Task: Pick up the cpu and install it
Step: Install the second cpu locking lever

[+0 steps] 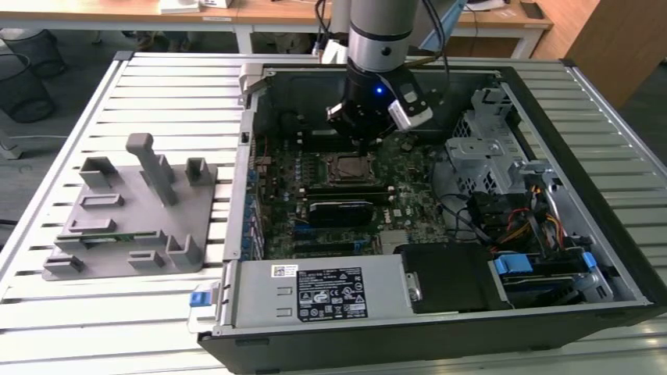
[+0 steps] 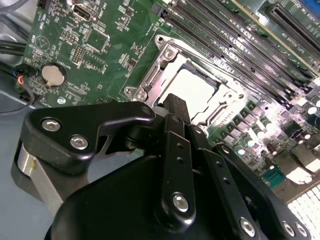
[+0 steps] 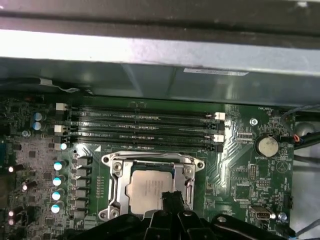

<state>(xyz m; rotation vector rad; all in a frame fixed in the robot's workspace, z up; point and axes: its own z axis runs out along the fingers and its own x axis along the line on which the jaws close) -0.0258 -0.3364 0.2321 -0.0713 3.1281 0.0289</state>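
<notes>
Inside the open PC case (image 1: 583, 234) on the slatted metal table (image 1: 167, 86), the arm's gripper (image 1: 360, 141) hangs right over the CPU socket (image 1: 344, 166) on the green motherboard (image 1: 407, 195). Both wrist views show the cpu (image 3: 147, 189) already sitting flat in the socket frame (image 3: 116, 192), silver top facing up, with the black fingertips (image 3: 171, 201) just above its edge. The fingers are closed, and nothing looks to be held. Empty RAM slots (image 3: 145, 125) run alongside the socket, and a coin cell battery (image 3: 266, 146) sits off to one side. Over on the exterior view's left, a grey parts fixture (image 1: 130, 215) rests on the table.
</notes>
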